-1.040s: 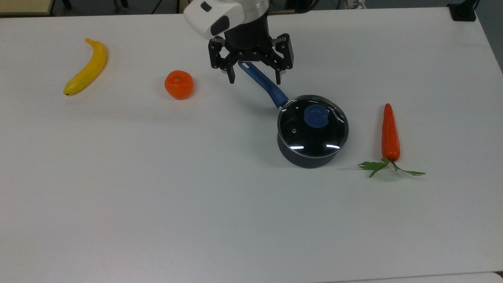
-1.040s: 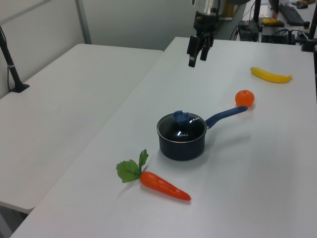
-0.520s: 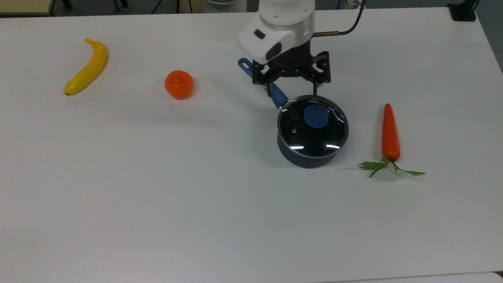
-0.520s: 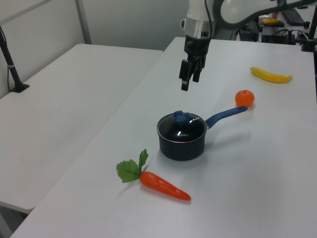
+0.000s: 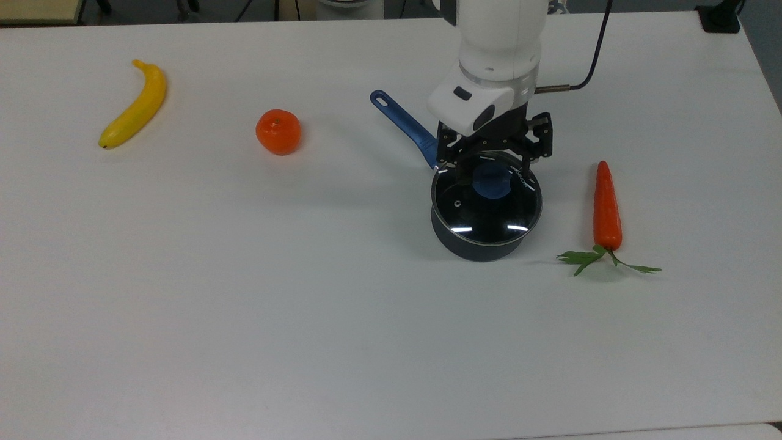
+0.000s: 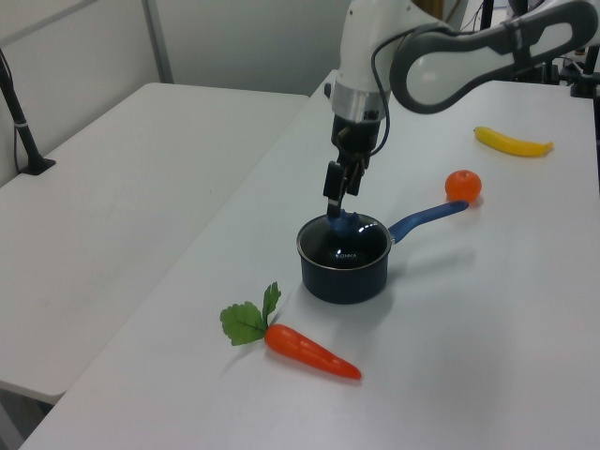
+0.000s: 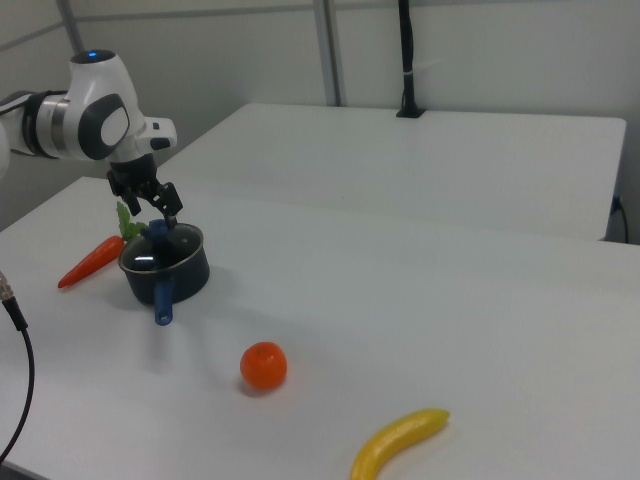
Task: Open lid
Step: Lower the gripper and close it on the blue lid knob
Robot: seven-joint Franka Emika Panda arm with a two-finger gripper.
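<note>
Hand [image 5: 492, 173] spread wide, empty, fingers either side of lid [image 5: 487, 197] knob, not gripping.

One saucepan [image 5: 482, 241], one lid [image 5: 487, 205], one banana [image 5: 135, 106], one orange [image 5: 278, 131] and one carrot [image 5: 606, 206] are counted on one desk [image 5: 244, 305].

Top view overhead; left, right views oblique (opposite ends).
</note>
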